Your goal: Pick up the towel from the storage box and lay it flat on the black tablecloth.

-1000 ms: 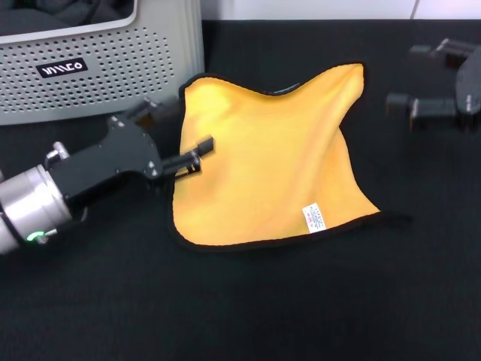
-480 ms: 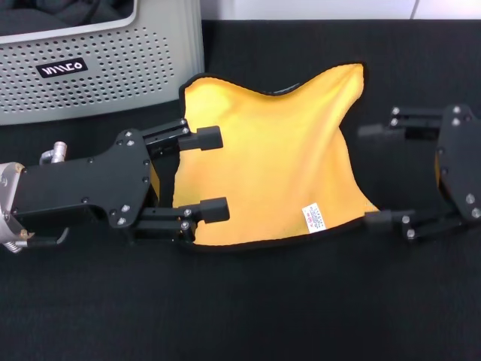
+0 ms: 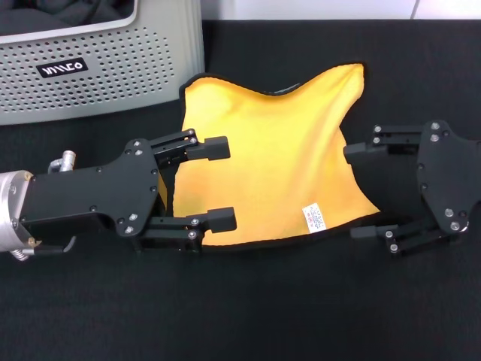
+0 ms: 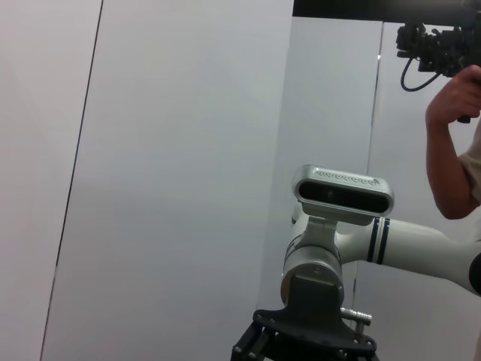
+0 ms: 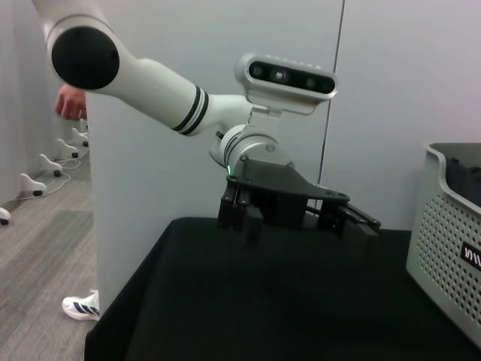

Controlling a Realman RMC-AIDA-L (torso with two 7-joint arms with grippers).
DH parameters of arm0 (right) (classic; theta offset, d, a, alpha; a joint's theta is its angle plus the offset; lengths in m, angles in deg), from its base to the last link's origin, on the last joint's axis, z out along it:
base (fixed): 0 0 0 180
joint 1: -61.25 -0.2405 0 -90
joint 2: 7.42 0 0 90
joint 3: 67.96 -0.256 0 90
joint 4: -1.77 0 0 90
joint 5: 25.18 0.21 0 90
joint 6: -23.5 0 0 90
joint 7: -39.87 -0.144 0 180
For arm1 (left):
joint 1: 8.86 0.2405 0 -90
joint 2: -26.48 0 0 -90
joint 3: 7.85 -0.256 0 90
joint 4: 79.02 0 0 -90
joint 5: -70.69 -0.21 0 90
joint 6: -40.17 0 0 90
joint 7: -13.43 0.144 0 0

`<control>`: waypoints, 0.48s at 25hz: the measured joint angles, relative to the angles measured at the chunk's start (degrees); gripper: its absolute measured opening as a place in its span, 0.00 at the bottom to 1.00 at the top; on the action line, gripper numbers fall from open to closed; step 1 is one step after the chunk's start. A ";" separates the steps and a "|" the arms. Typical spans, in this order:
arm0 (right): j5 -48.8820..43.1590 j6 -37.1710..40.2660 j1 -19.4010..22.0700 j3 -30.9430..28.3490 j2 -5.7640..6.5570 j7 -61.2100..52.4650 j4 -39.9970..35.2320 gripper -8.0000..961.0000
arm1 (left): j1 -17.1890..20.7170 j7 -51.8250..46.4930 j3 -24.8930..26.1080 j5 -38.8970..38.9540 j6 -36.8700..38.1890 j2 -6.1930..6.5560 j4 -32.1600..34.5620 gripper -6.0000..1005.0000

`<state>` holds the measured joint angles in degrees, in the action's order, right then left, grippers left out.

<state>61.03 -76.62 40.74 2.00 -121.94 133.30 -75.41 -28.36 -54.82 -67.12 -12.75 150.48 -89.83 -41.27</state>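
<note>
The towel (image 3: 270, 162), yellow-orange face up with black edging and a white tag, lies spread on the black tablecloth (image 3: 263, 316), its edges wavy. My left gripper (image 3: 222, 184) is open, and its two fingers overlap the towel's left edge. The open right gripper (image 3: 359, 192) faces it from the other side, fingertips at the towel's right edge. Nothing is held by either. The storage box (image 3: 105, 75) stands at the back left. In the right wrist view the left gripper (image 5: 301, 216) shows over the tablecloth (image 5: 248, 308), with the storage box (image 5: 447, 226) beside it.
A dark cloth (image 3: 68, 11) lies inside the storage box. In the left wrist view the right arm's wrist (image 4: 316, 301) shows against a white wall, and a person's arm (image 4: 451, 158) holds a camera farther off.
The left gripper turned flat and slid right over the towel's left edge. The right gripper came in from the far right to the towel's right edge. The towel stayed put.
</note>
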 joint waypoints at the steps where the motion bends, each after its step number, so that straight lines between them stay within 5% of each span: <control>1: -0.21 0.01 -0.11 0.03 -0.08 0.00 0.00 0.91 | 0.06 -0.03 0.00 -0.02 0.00 -0.04 0.00 0.88; 12: -0.46 0.29 0.15 0.55 -0.17 0.00 0.48 0.91 | 0.43 -0.14 -0.06 -0.43 0.09 -0.30 0.02 0.87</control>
<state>60.57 -76.33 40.89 2.56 -122.11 133.30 -74.94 -27.92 -54.96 -67.18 -13.18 150.56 -90.13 -41.24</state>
